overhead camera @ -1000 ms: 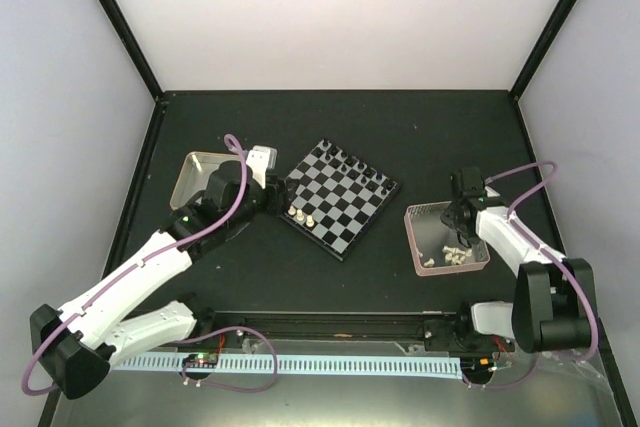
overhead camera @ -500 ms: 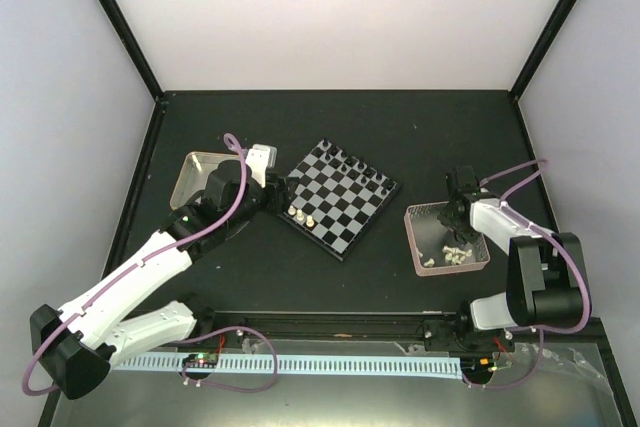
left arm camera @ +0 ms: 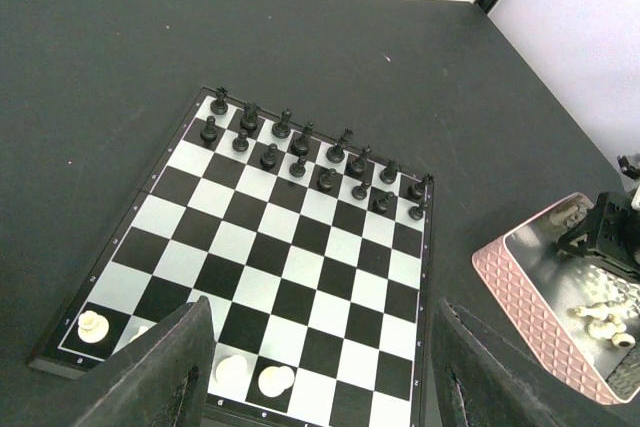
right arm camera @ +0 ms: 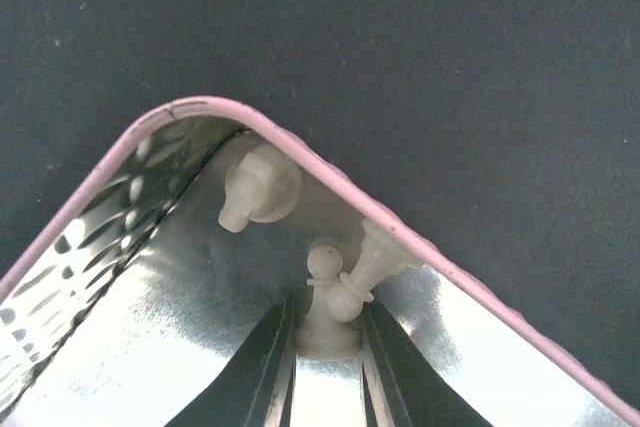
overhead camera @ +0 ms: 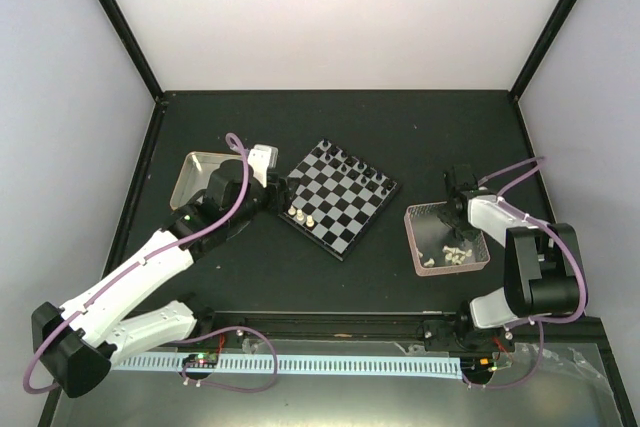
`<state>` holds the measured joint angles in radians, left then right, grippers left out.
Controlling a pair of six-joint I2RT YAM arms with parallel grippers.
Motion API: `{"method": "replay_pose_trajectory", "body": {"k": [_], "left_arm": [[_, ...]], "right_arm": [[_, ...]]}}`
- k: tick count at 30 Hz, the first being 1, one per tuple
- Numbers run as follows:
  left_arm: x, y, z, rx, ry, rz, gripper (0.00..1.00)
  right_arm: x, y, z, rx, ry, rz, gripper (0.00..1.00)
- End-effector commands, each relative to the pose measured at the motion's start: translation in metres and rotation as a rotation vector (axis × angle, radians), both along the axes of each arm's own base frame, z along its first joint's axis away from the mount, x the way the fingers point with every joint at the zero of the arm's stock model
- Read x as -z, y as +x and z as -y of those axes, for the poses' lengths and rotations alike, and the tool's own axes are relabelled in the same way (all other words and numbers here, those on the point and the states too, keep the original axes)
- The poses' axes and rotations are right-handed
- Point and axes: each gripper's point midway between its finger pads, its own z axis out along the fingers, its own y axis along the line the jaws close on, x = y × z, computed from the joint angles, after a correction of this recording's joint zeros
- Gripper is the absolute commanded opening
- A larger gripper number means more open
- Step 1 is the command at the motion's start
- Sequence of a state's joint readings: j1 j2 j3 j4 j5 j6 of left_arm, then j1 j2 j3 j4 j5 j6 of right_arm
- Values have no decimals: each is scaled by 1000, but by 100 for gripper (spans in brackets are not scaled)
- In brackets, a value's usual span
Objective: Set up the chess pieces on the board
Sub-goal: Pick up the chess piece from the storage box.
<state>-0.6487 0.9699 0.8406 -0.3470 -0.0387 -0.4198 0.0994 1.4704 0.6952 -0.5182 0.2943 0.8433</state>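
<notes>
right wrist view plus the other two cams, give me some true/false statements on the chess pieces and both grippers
1. The right gripper has its fingers either side of a cream-white chess piece in a corner of the pink rectangular tray. True.
2. The left gripper holds a black piece. False: it is open and empty, over the edge of the small black-and-grey chessboard nearest it.
3. Two rows of black chess pieces line the board's opposite edge. True.
4. Every white piece is on the board. False: only a few cream-white pieces stand there; others lie in the tray.
</notes>
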Motion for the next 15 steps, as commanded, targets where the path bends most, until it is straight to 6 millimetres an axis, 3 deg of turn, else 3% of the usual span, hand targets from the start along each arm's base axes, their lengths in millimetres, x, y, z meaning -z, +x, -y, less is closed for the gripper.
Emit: {"method": "replay_pose_trajectory", "body": {"k": [1,9,12,15], "left_arm": [[-2,1,1,8,-4,5,61],[0,-1,5,22,-27,-22,62],[0,-4,13,52,-60,-49,62],[-1,-9,27,112,-122,-97,64]], "right_arm": [[-2,-2,4,14,-12,18,16],[-15,1,-10,-103,37,98,14],[-31,9,-28,-208,97,186,13],[-55,18,-59,-357,195,316,14]]}}
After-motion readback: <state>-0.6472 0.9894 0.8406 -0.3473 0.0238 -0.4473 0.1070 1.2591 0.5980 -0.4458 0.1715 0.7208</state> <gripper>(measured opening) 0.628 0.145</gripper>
